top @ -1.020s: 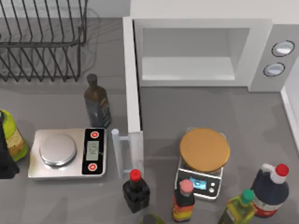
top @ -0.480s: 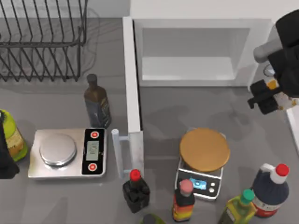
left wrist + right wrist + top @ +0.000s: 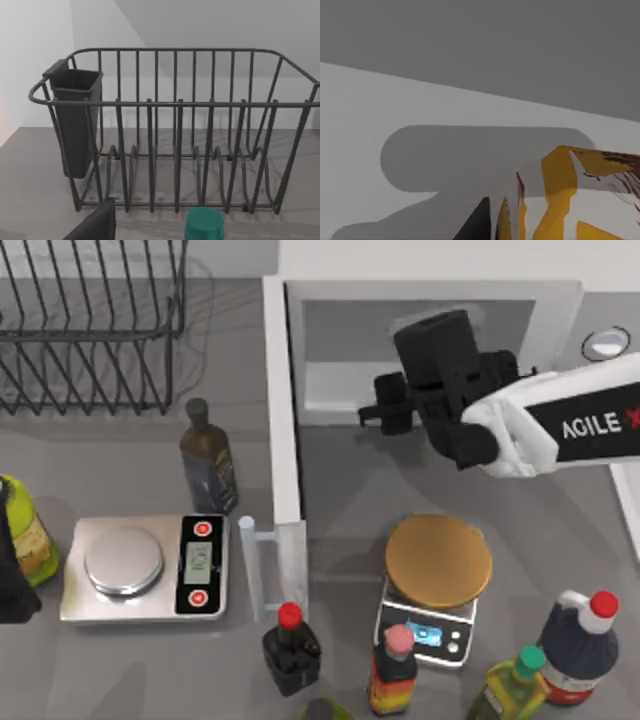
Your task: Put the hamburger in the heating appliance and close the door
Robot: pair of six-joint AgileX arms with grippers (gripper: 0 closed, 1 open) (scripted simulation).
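Right arm (image 3: 560, 425) reaches in from the table's right edge, stretched leftward and level across the microwave (image 3: 430, 300) front at the table's back edge. Its dark wrist sits at the cavity mouth, the right pincer (image 3: 385, 412) at the sill of the opening, pointing toward the door side.

Door (image 3: 283, 420) stands swung wide open, edge-on from above, running from the microwave's left front corner toward the table's front; bar handle (image 3: 249, 565) at its near end.

Right wrist view: burger (image 3: 570, 195), cream with yellow-orange patches, sits close to the camera over the pale cavity floor, the gripper casting a broad shadow on it. A dark finger (image 3: 472, 227) edge shows beside it. Cannot tell how far the pincer is open, but it grips the burger.

Left arm (image 3: 12, 580) is parked at the table's left edge; its wrist view faces the wire rack (image 3: 175, 150) at the back left corner.
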